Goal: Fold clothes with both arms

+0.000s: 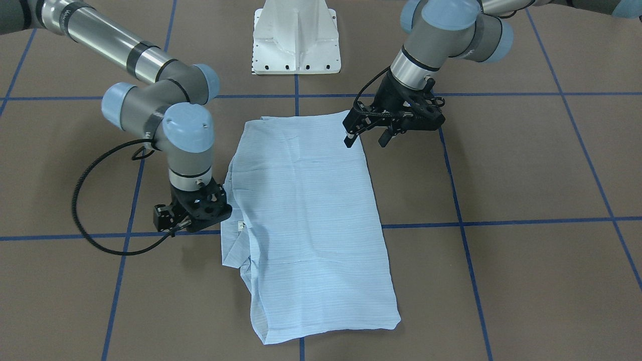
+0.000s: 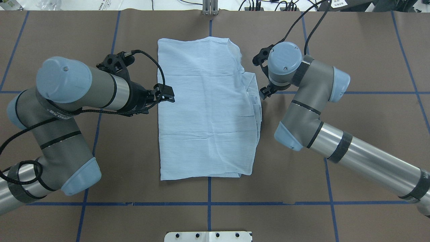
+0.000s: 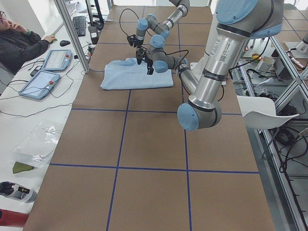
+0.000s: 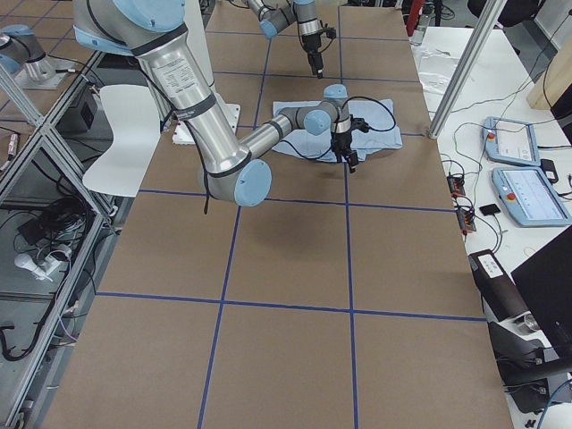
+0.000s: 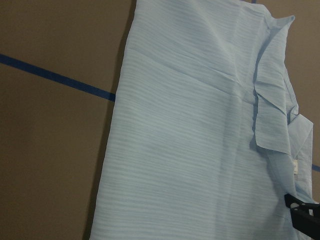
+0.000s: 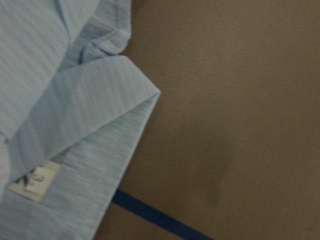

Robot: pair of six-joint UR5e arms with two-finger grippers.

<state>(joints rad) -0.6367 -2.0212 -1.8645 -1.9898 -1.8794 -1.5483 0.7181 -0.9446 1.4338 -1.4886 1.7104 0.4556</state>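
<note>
Brown table (image 1: 501, 175), folded shirt (image 1: 311, 210) flat; left gripper (image 1: 367, 138) fingers spread, empty; right gripper (image 2: 266, 92) fingers spread, empty

Robotics lab: teach pendants (image 3: 57, 60), aluminium post (image 3: 73, 33), blue-taped table (image 3: 154, 139).

Am working over brown table (image 1: 526, 165), blue tape lines (image 1: 501, 221) crossing it in grid. Operator (image 3: 19, 43) sitting at white side bench (image 3: 14, 125), pendants (image 3: 41, 83) and keyboard (image 3: 79, 25) lying there. White panel of my stand off table edge on my side. Even light falling, shadows soft.
</note>
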